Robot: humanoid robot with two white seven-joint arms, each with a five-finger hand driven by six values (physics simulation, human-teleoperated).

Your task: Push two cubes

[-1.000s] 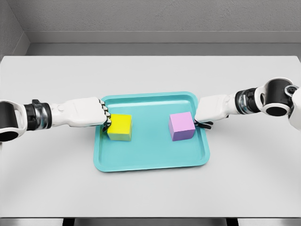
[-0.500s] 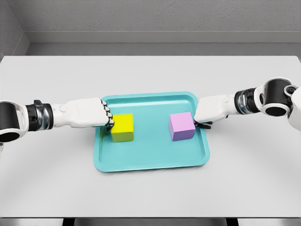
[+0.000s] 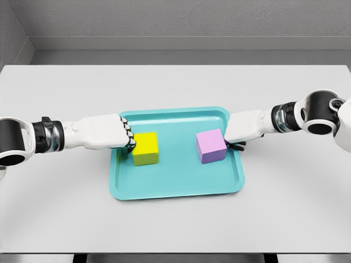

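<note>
A shallow teal tray (image 3: 178,189) with rounded corners and a raised rim lies flat near the middle of a pale grey table (image 3: 175,85), its long sides running left to right. The tabletop spans nearly the full width of the view. Behind its far edge stands a grey textured wall (image 3: 181,19), meeting a side wall at the left corner (image 3: 13,30)

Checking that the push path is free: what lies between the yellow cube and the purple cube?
In the head view, only bare teal tray floor separates the yellow cube from the purple cube.
</note>
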